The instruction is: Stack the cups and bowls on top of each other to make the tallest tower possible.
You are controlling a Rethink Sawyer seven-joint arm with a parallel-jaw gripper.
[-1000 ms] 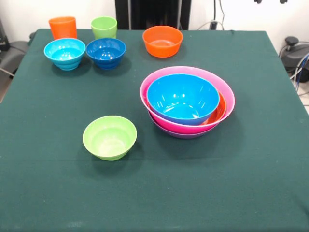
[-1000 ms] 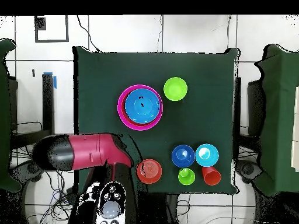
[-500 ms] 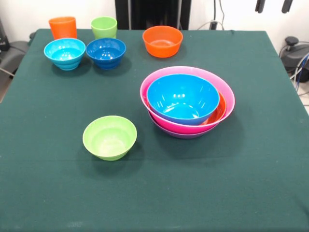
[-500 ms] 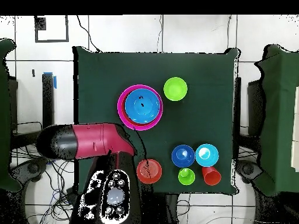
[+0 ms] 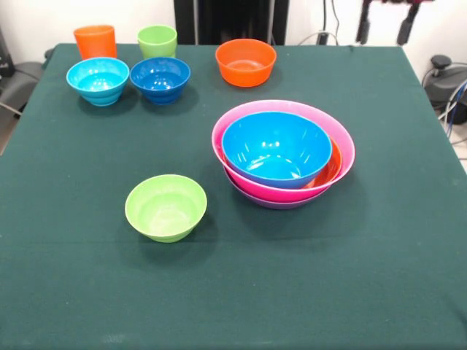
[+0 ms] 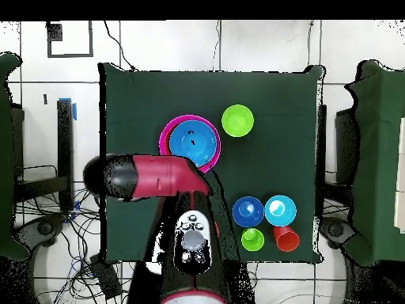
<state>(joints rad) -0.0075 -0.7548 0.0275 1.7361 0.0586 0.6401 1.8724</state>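
At the counter's [image 5: 408, 240] far edge the gripper [image 5: 385, 23] hangs with fingers spread, empty. Your tower [image 5: 283, 154] sits mid-counter — glossy, light, likely slippery. Grip the lime bowl [image 5: 166, 206] by its rim.

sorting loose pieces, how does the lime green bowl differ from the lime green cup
The lime green bowl is wide, shallow and rounded; the lime green cup is narrower with straight tapered sides. The bowl sits alone mid-table; the cup stands at the far edge beside the orange cup. Both are upright and empty.
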